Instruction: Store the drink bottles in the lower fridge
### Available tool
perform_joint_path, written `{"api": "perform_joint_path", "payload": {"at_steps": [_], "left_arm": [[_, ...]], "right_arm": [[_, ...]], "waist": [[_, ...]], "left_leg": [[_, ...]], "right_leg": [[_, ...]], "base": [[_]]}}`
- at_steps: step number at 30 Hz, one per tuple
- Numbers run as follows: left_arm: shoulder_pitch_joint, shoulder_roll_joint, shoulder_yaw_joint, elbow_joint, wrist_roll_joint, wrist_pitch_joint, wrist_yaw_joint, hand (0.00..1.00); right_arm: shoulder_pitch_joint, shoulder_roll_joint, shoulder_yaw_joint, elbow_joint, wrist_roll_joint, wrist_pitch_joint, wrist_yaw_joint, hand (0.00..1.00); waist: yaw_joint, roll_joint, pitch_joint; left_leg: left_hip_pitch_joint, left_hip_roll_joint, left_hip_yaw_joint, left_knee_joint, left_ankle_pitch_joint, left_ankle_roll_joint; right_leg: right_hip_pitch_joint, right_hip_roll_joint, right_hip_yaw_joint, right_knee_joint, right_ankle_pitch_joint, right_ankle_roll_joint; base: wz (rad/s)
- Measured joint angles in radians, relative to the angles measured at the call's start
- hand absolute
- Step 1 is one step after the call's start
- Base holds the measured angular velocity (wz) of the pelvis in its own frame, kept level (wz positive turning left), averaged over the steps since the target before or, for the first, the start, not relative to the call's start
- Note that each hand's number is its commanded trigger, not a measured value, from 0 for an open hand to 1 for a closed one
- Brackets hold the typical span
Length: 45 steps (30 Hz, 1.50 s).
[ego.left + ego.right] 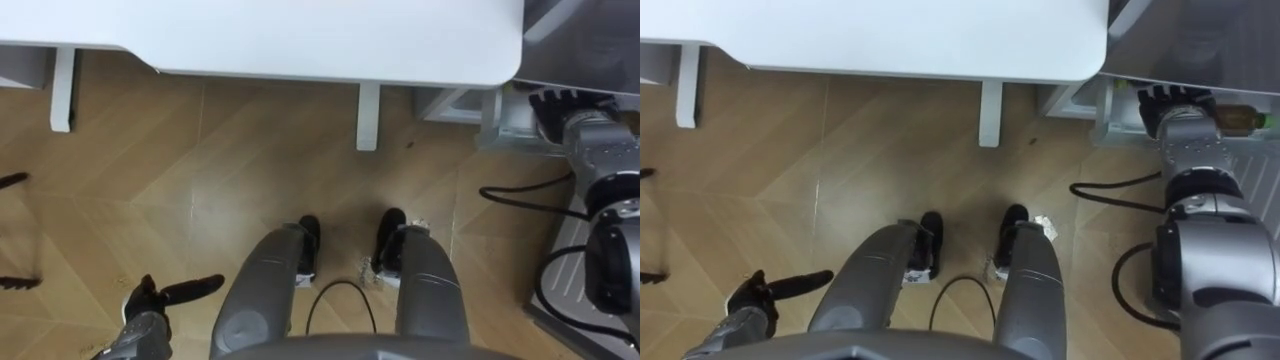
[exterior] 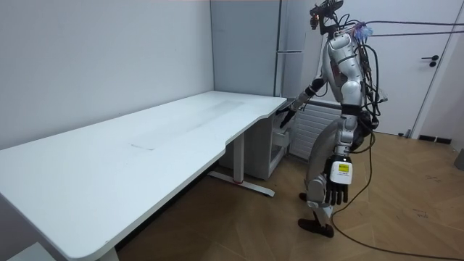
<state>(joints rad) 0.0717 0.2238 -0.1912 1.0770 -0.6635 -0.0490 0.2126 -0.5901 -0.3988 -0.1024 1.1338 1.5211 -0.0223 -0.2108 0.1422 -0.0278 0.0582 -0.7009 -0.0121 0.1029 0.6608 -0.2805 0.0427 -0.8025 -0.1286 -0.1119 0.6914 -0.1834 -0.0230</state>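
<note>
I stand at the end of a white desk (image 2: 145, 138), beside a tall grey fridge (image 2: 293, 43). My right hand (image 1: 1172, 100) reaches forward at the fridge's lower part (image 1: 1200, 45), its dark fingers spread and holding nothing; it also shows in the room view as my right hand (image 2: 287, 116). A brown drink bottle with a green cap (image 1: 1244, 118) lies just right of that wrist; what it rests on is hidden. My left hand (image 1: 150, 300) hangs low by my left leg with straight fingers, empty.
The desk's edge (image 1: 330, 60) runs across in front of me, with a white leg (image 1: 368, 115) ahead of my feet. The fridge's white lower part stands open by the desk. Wooden floor (image 1: 150, 170) spreads to my left.
</note>
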Motion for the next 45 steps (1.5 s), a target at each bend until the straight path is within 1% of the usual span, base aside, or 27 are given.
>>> {"api": "perform_joint_path", "payload": {"at_steps": [4, 12, 15, 18, 20, 23, 26, 29, 30, 31, 32, 33, 34, 35, 36, 37, 38, 39, 41, 42, 43, 45], "left_arm": [[0.000, 0.000, 0.000, -0.001, 0.000, 0.001, -0.006, 0.00], [0.000, 0.000, -0.030, -0.014, -0.003, 0.000, -0.007, 0.00], [0.003, 0.000, -0.029, -0.004, -0.004, 0.001, -0.008, 0.00], [0.007, -0.001, -0.028, 0.005, -0.003, 0.001, -0.010, 0.00], [0.007, -0.002, -0.021, 0.006, -0.002, 0.001, -0.024, 0.00], [0.007, -0.003, 0.008, 0.005, -0.003, 0.001, -0.051, 0.00], [0.009, -0.002, 0.024, 0.006, -0.011, 0.001, -0.057, 0.00], [0.010, -0.001, 0.032, 0.015, -0.012, 0.001, -0.073, 0.00], [0.010, 0.000, 0.033, 0.020, -0.012, 0.001, -0.075, 0.00], [0.010, 0.001, 0.035, 0.031, -0.011, 0.001, -0.076, 0.00], [0.010, 0.002, 0.040, 0.043, -0.011, 0.001, -0.077, 0.00], [0.012, 0.002, 0.047, 0.045, -0.010, 0.001, -0.077, 0.00], [0.018, 0.002, 0.061, 0.045, -0.006, 0.001, -0.077, 0.00], [0.024, 0.002, 0.073, 0.045, -0.002, 0.001, -0.077, 0.00], [0.025, 0.003, 0.075, 0.045, -0.003, 0.001, -0.077, 0.00], [0.027, 0.003, 0.074, 0.043, -0.007, 0.001, -0.076, 0.00], [0.027, 0.003, 0.073, 0.043, -0.012, 0.001, -0.076, 0.00], [0.027, 0.003, 0.073, 0.043, -0.013, 0.000, -0.076, 0.00], [0.031, 0.003, 0.073, 0.040, -0.014, 0.001, -0.070, 0.00], [0.032, 0.003, 0.073, 0.040, -0.014, 0.001, -0.067, 0.00], [0.034, 0.004, 0.073, 0.040, -0.014, 0.001, -0.065, 0.00], [0.034, 0.005, 0.074, 0.038, -0.015, 0.001, -0.063, 0.00]], "right_arm": [[0.000, 0.000, 0.000, 0.001, 0.000, 0.000, 0.003, 0.00], [0.008, 0.000, 0.001, 0.003, 0.001, 0.000, 0.013, 0.00], [0.033, 0.001, 0.002, 0.015, -0.001, 0.003, 0.036, 0.00], [0.040, 0.003, 0.003, 0.038, -0.028, 0.018, 0.040, 0.00], [0.050, 0.003, 0.003, 0.040, -0.043, 0.025, 0.047, 0.00], [0.064, 0.002, 0.002, 0.040, -0.077, 0.025, 0.077, 0.00], [0.088, 0.002, 0.002, 0.034, -0.098, 0.025, 0.095, 0.00], [0.125, -0.001, 0.002, 0.021, -0.117, 0.024, 0.109, 0.00], [0.138, -0.001, 0.002, 0.014, -0.122, 0.024, 0.114, 0.00], [0.170, -0.001, 0.002, -0.011, -0.131, 0.024, 0.118, 0.00], [0.198, -0.001, 0.002, -0.028, -0.146, 0.023, 0.121, 0.00], [0.210, -0.001, 0.002, -0.034, -0.156, 0.023, 0.121, 0.00], [0.236, -0.001, 0.001, -0.048, -0.179, 0.020, 0.120, 0.00], [0.259, -0.001, 0.001, -0.054, -0.202, 0.017, 0.119, 0.00], [0.269, -0.001, 0.001, -0.062, -0.210, 0.015, 0.117, 0.00], [0.293, -0.001, 0.001, -0.089, -0.218, 0.005, 0.113, 0.00], [0.302, -0.001, 0.002, -0.090, -0.219, -0.006, 0.114, 0.00], [0.308, -0.001, 0.002, -0.089, -0.218, -0.009, 0.113, 0.00], [0.340, -0.001, 0.002, -0.089, -0.230, -0.011, 0.097, 0.00], [0.346, -0.001, 0.002, -0.088, -0.234, -0.011, 0.088, 0.00], [0.355, 0.001, 0.002, -0.088, -0.240, -0.011, 0.073, 0.00], [0.366, 0.002, 0.002, -0.088, -0.247, -0.011, 0.053, 0.00]], "waist": [[0.000, 0.000, 0.0000], [0.000, 0.000, 0.0001], [0.003, 0.000, 0.0002], [0.004, 0.000, 0.0001], [0.002, 0.000, 0.0000], [-0.003, 0.001, -0.0004], [-0.009, 0.001, -0.0006], [-0.022, -0.001, -0.0057], [-0.025, -0.002, -0.0106], [-0.029, -0.003, -0.0135], [-0.032, -0.005, -0.0199], [-0.033, -0.006, -0.0228], [-0.035, -0.008, -0.0279], [-0.038, -0.010, -0.0363], [-0.040, -0.011, -0.0379], [-0.053, -0.011, -0.0418], [-0.057, -0.010, -0.0434], [-0.057, -0.009, -0.0434], [-0.058, -0.009, -0.0434], [-0.058, -0.009, -0.0434], [-0.058, -0.008, -0.0430], [-0.060, -0.007, -0.0429]], "left_leg": [[0.000, 0.000, 0.000, 0.001, 0.000, 0.000], [-0.001, 0.000, 0.000, 0.010, -0.001, -0.001], [0.027, 0.001, -0.001, 0.007, -0.002, -0.002], [0.061, 0.001, 0.001, -0.004, -0.003, -0.002], [0.071, 0.003, 0.000, -0.005, -0.004, -0.002], [0.073, 0.008, 0.000, -0.003, -0.005, -0.001], [0.086, 0.011, 0.000, -0.003, -0.008, 0.001], [0.102, 0.011, 0.000, -0.004, -0.011, 0.003], [0.105, 0.012, 0.000, -0.004, -0.013, 0.003], [0.119, 0.014, 0.001, -0.006, -0.015, 0.002], [0.131, 0.017, 0.002, -0.008, -0.017, 0.002], [0.137, 0.018, 0.004, -0.008, -0.019, 0.002], [0.150, 0.019, 0.005, -0.008, -0.022, 0.001], [0.162, 0.021, 0.006, -0.010, -0.025, 0.000], [0.168, 0.021, 0.006, -0.012, -0.025, 0.000], [0.174, 0.022, 0.005, -0.013, -0.025, 0.000], [0.178, 0.028, 0.008, -0.016, -0.025, 0.000], [0.181, 0.032, 0.011, -0.017, -0.025, 0.000], [0.189, 0.042, 0.017, -0.022, -0.025, 0.000], [0.189, 0.044, 0.019, -0.022, -0.025, 0.000], [0.188, 0.052, 0.024, -0.022, -0.025, 0.000], [0.185, 0.057, 0.028, -0.024, -0.027, -0.002]], "right_leg": [[0.000, 0.000, 0.000, 0.000, 0.000, 0.000], [0.003, 0.004, 0.000, 0.004, 0.001, -0.002], [0.032, 0.007, 0.001, 0.001, 0.000, -0.001], [0.063, 0.006, 0.003, -0.005, -0.002, 0.000], [0.075, 0.008, -0.001, -0.012, -0.001, -0.001], [0.080, 0.009, -0.004, -0.017, 0.001, -0.001], [0.094, 0.008, -0.005, -0.019, 0.000, 0.001], [0.112, 0.007, -0.007, -0.021, -0.002, 0.004], [0.116, 0.008, -0.008, -0.023, -0.002, 0.005], [0.132, 0.011, -0.008, -0.029, -0.002, 0.005], [0.145, 0.015, -0.007, -0.035, -0.002, 0.005], [0.150, 0.017, -0.005, -0.036, -0.002, 0.006], [0.166, 0.023, -0.004, -0.043, -0.001, 0.006], [0.180, 0.028, -0.004, -0.053, 0.003, 0.007], [0.185, 0.028, -0.004, -0.054, 0.003, 0.007], [0.195, 0.029, -0.007, -0.060, 0.003, 0.008], [0.202, 0.036, -0.007, -0.075, 0.010, 0.008], [0.206, 0.041, -0.005, -0.083, 0.015, 0.008], [0.221, 0.053, -0.001, -0.109, 0.030, 0.009], [0.222, 0.055, 0.000, -0.113, 0.032, 0.010], [0.224, 0.062, 0.003, -0.126, 0.041, 0.011], [0.224, 0.069, 0.007, -0.141, 0.052, 0.011]], "base": [[0.00], [0.00], [0.00], [0.00], [0.00], [0.00], [0.00], [0.00], [0.00], [-0.07], [-0.09], [-0.10], [-0.13], [-0.10], [-0.05], [0.00], [-0.08], [-0.17], [-0.17], [-0.15], [-0.16], [-0.14]]}}
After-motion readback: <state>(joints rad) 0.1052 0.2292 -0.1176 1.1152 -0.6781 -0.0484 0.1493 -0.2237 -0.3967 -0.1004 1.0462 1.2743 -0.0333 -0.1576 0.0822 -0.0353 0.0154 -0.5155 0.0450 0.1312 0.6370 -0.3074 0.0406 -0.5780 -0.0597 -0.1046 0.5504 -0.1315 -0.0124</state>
